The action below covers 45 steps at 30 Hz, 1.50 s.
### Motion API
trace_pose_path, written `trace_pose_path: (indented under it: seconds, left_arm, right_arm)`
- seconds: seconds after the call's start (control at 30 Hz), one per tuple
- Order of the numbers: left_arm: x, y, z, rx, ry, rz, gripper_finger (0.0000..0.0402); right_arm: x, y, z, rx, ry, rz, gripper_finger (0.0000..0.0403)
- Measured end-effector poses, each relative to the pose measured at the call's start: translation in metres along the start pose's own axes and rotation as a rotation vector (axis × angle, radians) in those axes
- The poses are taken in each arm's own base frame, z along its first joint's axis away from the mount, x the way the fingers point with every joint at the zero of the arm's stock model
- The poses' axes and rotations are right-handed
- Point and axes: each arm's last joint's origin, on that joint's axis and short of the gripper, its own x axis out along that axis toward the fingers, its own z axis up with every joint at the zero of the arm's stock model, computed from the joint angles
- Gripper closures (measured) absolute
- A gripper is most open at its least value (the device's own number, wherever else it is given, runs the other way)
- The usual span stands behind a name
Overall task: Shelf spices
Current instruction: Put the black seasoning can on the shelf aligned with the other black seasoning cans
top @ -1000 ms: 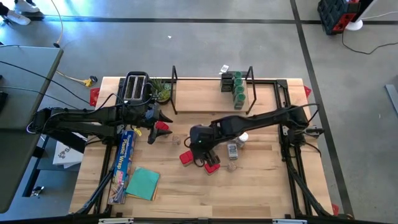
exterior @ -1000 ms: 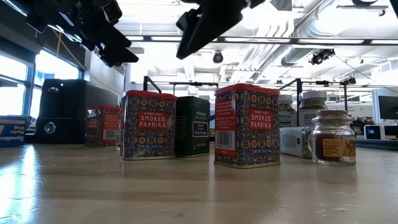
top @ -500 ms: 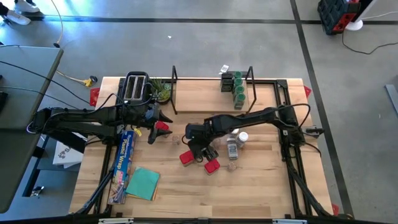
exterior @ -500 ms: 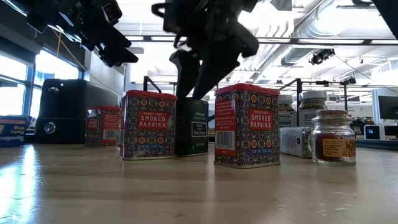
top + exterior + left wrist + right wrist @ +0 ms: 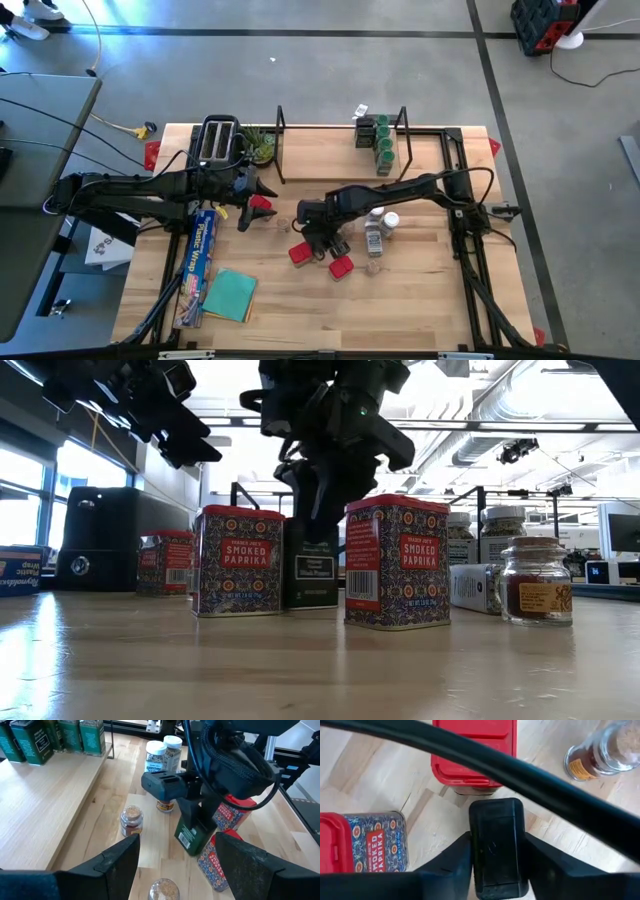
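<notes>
Dark green tin (image 5: 310,565) mid-frame between two paprika tins (image 5: 238,560), my right gripper (image 5: 496,845) clamped on its lid. Shelf (image 5: 320,150) upper centre holds green-lidded jars (image 5: 384,145). Left gripper (image 5: 250,192) spread wide, hovering centre-left.

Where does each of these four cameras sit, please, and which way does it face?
High view: above the table, looking straight down; both arms show, the right hand closed on a dark green tin.
Low view: at tabletop height, looking level across; arms enter from above, paprika tins in front.
Left wrist view: on the left arm, facing the right arm past its own spread fingers.
Right wrist view: on the right arm, looking down at the tin's lid between its fingers.
All four views share that tin.
</notes>
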Motion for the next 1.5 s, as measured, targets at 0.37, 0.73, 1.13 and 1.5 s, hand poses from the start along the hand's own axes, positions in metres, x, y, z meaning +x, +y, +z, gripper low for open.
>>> trace_pose_path:
  seconds: [0.37,0.73,1.13,1.5]
  left_arm:
    - [0.0,0.0,0.0,0.0,0.0,0.0,0.0147]
    - [0.001,-0.006,-0.001,0.02,0.005,-0.027,0.0147]
    - [0.001,-0.011,-0.001,0.052,0.008,-0.054,0.0147]
    - [0.001,-0.011,-0.001,0.052,0.001,-0.052,0.0147]
  right_arm:
    - [-0.052,-0.004,0.014,0.085,0.084,-0.052,0.0286]
    - [-0.143,-0.057,-0.015,0.254,0.195,-0.264,0.0284]
    - [-0.125,-0.118,-0.124,0.503,0.3,-0.288,0.0284]
    - [-0.124,-0.14,-0.163,0.602,0.286,-0.258,0.0284]
